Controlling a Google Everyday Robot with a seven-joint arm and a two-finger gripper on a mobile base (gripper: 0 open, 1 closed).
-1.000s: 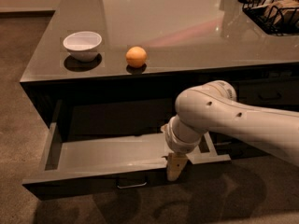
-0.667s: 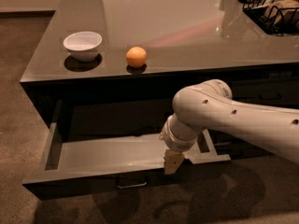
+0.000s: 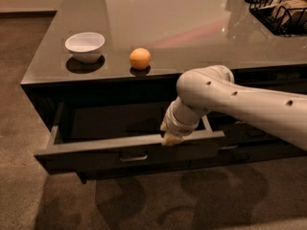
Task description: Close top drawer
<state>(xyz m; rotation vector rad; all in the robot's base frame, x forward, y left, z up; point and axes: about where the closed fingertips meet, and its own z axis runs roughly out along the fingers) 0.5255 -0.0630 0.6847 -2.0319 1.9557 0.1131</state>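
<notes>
Top drawer (image 3: 96, 155), wide, shallow, dark grey-black front: standing partly out; closing begun, not finished. Pale gripper (image 3: 170, 139) apparently on its front's top edge; open or closed, cannot tell.

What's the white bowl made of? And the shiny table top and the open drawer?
White bowl: probably ceramic or plastic, smooth and glossy. Table top: looks like glass or polished stone, since it mirrors light. Top drawer: matte dark front, grey inside, maybe painted wood or metal. The gripper is at its front edge.
</notes>
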